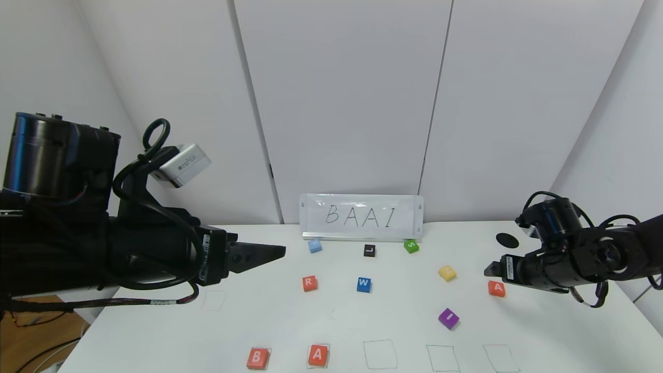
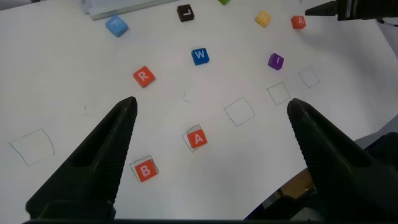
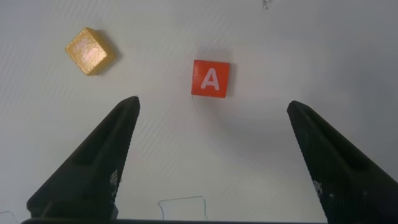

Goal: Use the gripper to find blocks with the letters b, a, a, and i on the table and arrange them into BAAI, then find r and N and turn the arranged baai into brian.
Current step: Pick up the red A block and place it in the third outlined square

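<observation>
Head view, my station. On the table (image 1: 290, 321) the near row of drawn squares is partly filled: a B block (image 1: 257, 358) sits in the first square at about 7 o'clock from the table's centre, and one A block (image 1: 318, 355) sits in the second, just beside it toward 6 o'clock. The three squares further along, toward 5 o'clock, hold nothing. I judge two of the four BAAI letters placed.

The second A block (image 3: 210, 78) lies loose at 3 o'clock, near a yellow block (image 1: 447, 273). My right gripper (image 1: 489, 269) hangs just beside this A, its fingers spread wide and holding nothing; in the right wrist view the A shows between the fingertips, well ahead of them. The purple I block (image 1: 448, 318) waits at about 4 o'clock, apart from the row.

My left gripper (image 1: 277, 252) hovers at 9 o'clock above the table, likewise spread wide and empty.

The R block (image 1: 309, 283) rests near centre, beside the blue W block (image 1: 363, 284); I cannot find an N among the readable faces. Still to do, in my judgement: second A, I, then the R and N changes.
</observation>
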Controlling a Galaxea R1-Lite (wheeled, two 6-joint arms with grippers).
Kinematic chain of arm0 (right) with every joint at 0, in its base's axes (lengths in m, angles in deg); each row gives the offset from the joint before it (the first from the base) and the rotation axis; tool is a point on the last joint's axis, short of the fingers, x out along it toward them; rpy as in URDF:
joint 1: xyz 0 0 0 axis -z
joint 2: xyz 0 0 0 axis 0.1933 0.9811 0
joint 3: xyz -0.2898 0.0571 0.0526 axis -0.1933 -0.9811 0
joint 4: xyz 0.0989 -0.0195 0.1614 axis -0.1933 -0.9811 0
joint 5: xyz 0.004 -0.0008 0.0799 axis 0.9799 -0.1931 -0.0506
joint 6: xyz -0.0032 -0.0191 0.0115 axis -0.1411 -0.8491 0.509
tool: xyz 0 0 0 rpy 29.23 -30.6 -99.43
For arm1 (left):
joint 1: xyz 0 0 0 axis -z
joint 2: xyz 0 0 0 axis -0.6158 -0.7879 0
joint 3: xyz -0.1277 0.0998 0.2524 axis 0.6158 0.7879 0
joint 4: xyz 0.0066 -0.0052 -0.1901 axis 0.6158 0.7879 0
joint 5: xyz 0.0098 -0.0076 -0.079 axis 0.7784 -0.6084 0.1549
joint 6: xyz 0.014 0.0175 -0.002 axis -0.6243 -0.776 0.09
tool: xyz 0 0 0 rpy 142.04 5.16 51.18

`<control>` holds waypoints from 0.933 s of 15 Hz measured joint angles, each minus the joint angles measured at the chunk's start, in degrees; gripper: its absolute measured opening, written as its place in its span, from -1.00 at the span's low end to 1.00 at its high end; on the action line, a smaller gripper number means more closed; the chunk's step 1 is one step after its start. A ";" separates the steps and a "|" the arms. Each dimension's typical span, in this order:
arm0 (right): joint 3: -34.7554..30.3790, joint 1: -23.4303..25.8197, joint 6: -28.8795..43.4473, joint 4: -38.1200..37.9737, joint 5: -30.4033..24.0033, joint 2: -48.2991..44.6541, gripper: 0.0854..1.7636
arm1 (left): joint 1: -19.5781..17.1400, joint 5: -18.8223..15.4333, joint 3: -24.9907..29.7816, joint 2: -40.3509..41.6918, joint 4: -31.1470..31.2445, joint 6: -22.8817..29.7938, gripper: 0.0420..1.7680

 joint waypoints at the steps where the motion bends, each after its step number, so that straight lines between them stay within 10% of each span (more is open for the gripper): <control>1: 0.22 0.01 -0.02 0.18 -0.01 0.77 0.94 | 0.00 -0.02 -0.12 -0.20 0.02 0.00 0.94; 14: 3.08 0.09 0.06 0.40 0.40 7.66 0.94 | -0.52 0.00 -0.37 -0.91 -0.04 -0.16 0.94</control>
